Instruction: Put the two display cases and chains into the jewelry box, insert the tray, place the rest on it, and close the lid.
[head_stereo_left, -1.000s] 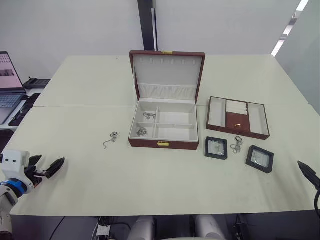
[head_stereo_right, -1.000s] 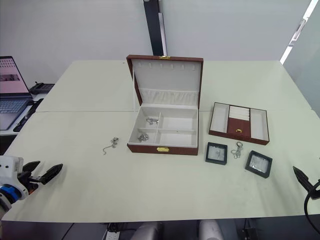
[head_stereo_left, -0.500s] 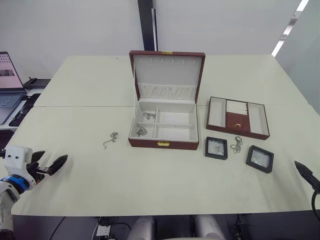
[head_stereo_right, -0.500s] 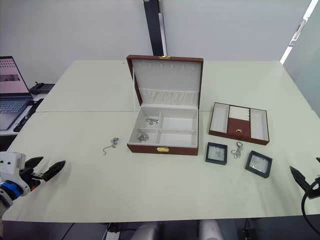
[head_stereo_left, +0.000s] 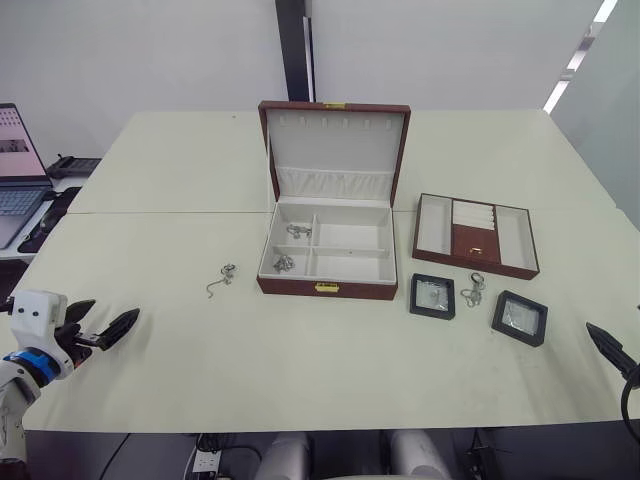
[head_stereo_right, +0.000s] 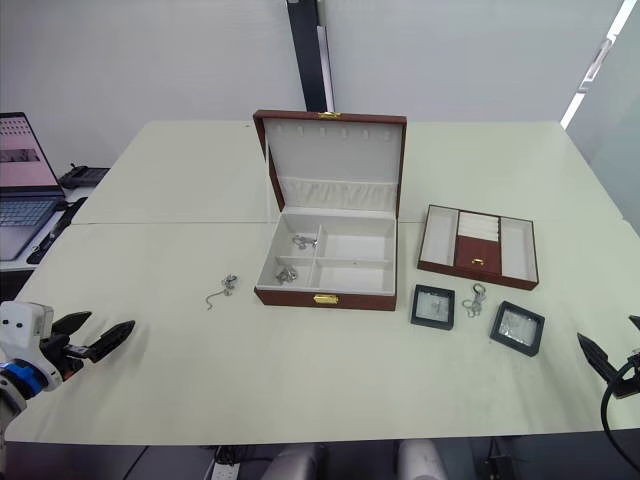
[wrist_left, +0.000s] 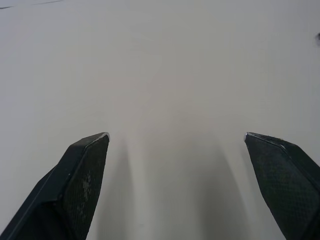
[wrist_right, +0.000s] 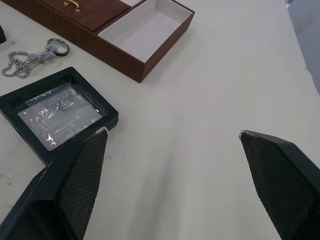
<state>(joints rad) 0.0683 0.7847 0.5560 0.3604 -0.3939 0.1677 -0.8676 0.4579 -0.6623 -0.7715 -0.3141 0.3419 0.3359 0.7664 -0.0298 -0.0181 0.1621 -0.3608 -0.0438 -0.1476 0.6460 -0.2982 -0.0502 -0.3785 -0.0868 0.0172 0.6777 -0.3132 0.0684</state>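
Note:
The jewelry box (head_stereo_left: 326, 286) stands open mid-table, its lid (head_stereo_left: 334, 150) upright. Two chains (head_stereo_left: 298, 231) (head_stereo_left: 284, 264) lie in its left compartments. A third chain (head_stereo_left: 221, 279) lies on the table left of the box. The tray (head_stereo_left: 476, 235) sits right of the box. In front of it are the two display cases (head_stereo_left: 432, 296) (head_stereo_left: 519, 317), with a ringed chain (head_stereo_left: 473, 290) between them. My left gripper (head_stereo_left: 108, 316) hovers open and holds nothing at the near left edge. My right gripper (wrist_right: 172, 131) is open and holds nothing, just right of the nearer display case (wrist_right: 60, 112).
A laptop (head_stereo_left: 15, 170) and a black device (head_stereo_left: 70, 165) sit on a side desk at the far left. The table's front edge (head_stereo_left: 320, 428) runs close below both grippers. A dark pillar (head_stereo_left: 292, 50) stands behind the table.
My left gripper has crept a little to the right over the table. The right gripper has shifted slightly inward. The objects have not moved.

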